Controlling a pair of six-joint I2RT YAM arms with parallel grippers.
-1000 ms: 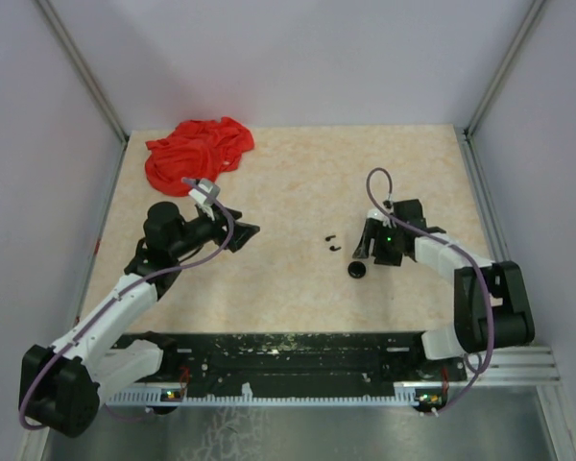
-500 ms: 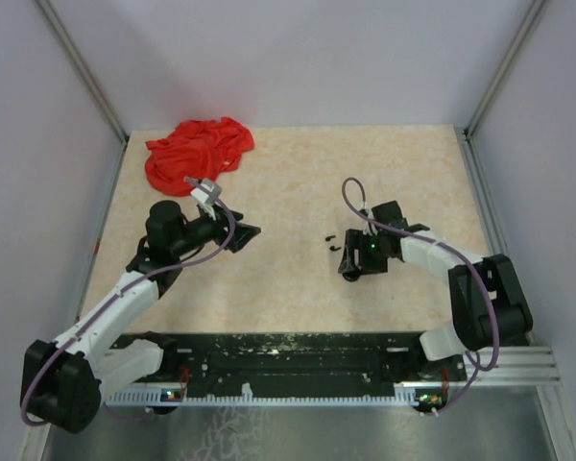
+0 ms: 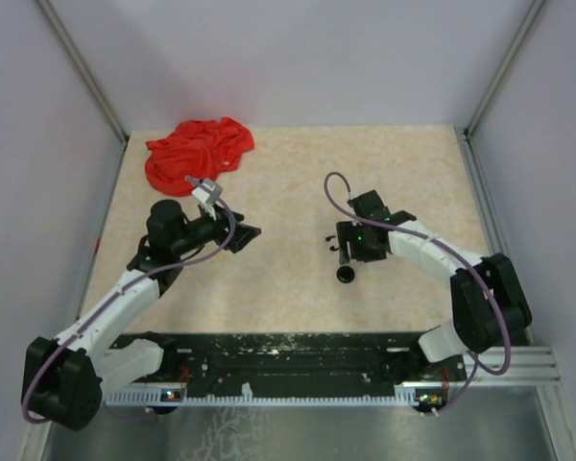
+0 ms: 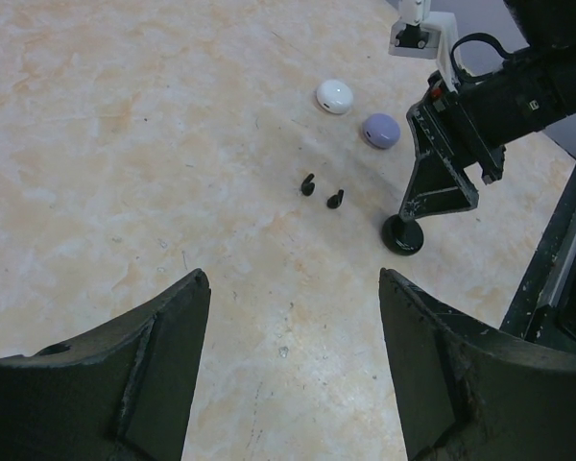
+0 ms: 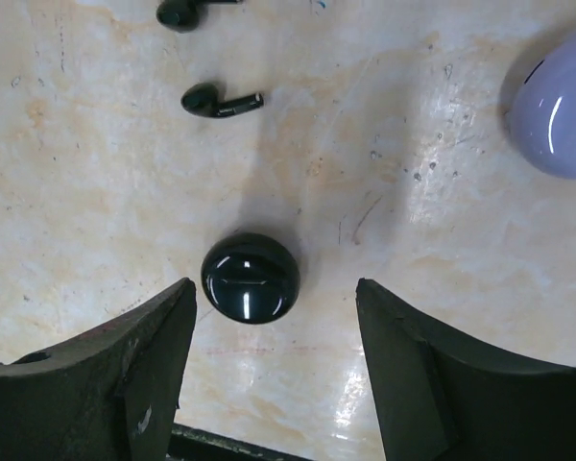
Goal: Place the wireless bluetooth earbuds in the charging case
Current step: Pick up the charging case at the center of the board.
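Top external + wrists: R arm poised over black case (image 3: 346,275), nothing loaded yet.
Top external: right gripper (image 3: 348,259) pts down just above the case, mid-table (image 3: 269,279); left gripper (image 3: 248,232) hovers well apart; red cloth (image 3: 197,154) in far-left corner. Left wrist: L jaws spread, nothing btwn them; two black earbuds (image 4: 308,183) lie loose just beside the case, w/ white case (image 4: 334,95) and lavender case (image 4: 381,130) beyond. Right wrist: R jaws released, straddling the black case w/o contact; lid looks shut; nearer bud just past it. Risks (judged): smooth round puck may squirt out sideways if pinched off-centre; a finger coming down close could sweep the buds away; w/ lid shut, no bud goes in until it's opened.
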